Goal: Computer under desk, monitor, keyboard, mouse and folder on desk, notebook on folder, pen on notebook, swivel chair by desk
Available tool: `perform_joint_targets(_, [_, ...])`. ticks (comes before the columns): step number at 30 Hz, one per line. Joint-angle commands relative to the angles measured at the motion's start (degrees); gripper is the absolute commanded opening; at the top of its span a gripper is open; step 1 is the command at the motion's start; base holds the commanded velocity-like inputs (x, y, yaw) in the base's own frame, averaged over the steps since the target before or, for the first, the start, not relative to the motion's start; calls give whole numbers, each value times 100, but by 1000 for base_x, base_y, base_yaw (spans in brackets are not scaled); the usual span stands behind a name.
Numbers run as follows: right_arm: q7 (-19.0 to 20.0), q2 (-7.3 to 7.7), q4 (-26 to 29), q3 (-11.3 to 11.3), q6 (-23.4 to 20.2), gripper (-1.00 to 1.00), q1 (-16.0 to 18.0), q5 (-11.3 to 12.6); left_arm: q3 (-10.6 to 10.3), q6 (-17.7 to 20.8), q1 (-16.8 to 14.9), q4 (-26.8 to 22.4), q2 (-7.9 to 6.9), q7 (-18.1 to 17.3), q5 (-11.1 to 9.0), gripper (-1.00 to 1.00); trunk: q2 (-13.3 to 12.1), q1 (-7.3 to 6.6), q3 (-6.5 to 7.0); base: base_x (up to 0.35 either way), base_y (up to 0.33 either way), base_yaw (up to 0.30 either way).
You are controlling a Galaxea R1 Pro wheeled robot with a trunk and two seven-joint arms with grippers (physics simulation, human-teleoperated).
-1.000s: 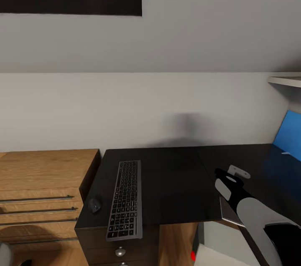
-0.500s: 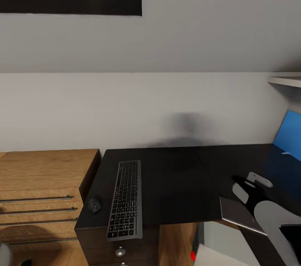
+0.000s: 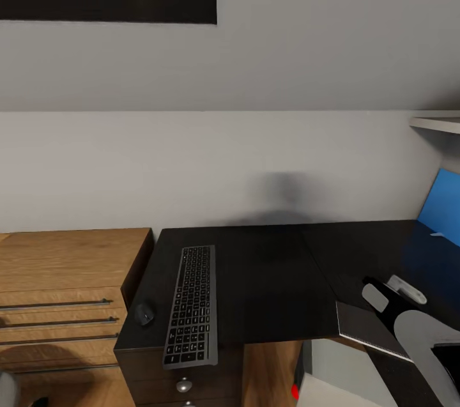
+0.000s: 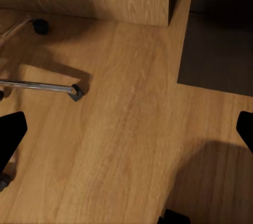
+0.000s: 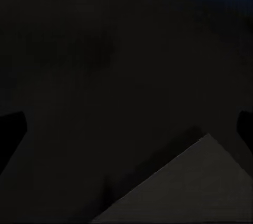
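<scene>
Head view: right claw (image 3: 391, 287), spread and empty, just beyond notebook (image 3: 369, 328); thin, stiff, light; pinch its overhanging edge.

No readable text anywhere; the keyboard (image 3: 190, 308) key legends seem too small to read.

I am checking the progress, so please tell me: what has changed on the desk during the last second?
The right gripper drew back toward the robot and to the right, off the notebook, which now lies uncovered at the desk edge. The gripper is open and empty. The keyboard and mouse stayed put.
</scene>
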State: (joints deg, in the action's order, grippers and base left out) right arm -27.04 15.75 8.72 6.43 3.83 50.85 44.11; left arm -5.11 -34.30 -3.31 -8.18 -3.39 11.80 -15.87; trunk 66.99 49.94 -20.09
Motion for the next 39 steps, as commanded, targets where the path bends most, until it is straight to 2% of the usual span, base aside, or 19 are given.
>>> perform_joint_targets(1, [-23, 1, 4, 43, 19, 100, 4, 105, -47, -14, -3, 1, -3, 32, -31, 100, 4, 0, -7, 0, 0, 0])
perform_joint_targets(3, [-27, -1, 6, 36, 12, 100, 4, 220, -44, -14, -3, -1, -3, 34, -33, 100, 4, 0, -9, 0, 0, 0])
perform_joint_targets(4, [-27, 4, 12, 33, -58, 100, 4, 382, -32, -15, -3, -7, -10, 44, -42, 100, 4, 0, -10, 0, 0, 0])
perform_joint_targets(10, [-14, 11, 7, 49, -112, 100, 4, 506, -25, -16, -3, -40, 11, 75, -47, 100, 44, 22, -30, 0, 0, 0])
perform_joint_targets(18, [-39, 32, -14, 46, -138, 100, 4, 518, -25, -9, -3, -43, 21, 84, -47, 100, 365, 198, -173, 0, 0, 0])
perform_joint_targets(26, [-343, 85, -28, 43, -146, 100, 4, 519, -25, -14, -3, -43, 31, 85, -47, 100, 686, 373, -317, 0, 0, 0])
perform_joint_targets(39, [-403, 142, -29, 42, -151, 100, 4, 519, -33, -15, -3, -43, 32, 85, -39, 100, 1207, 659, -550, 0, 0, 0])
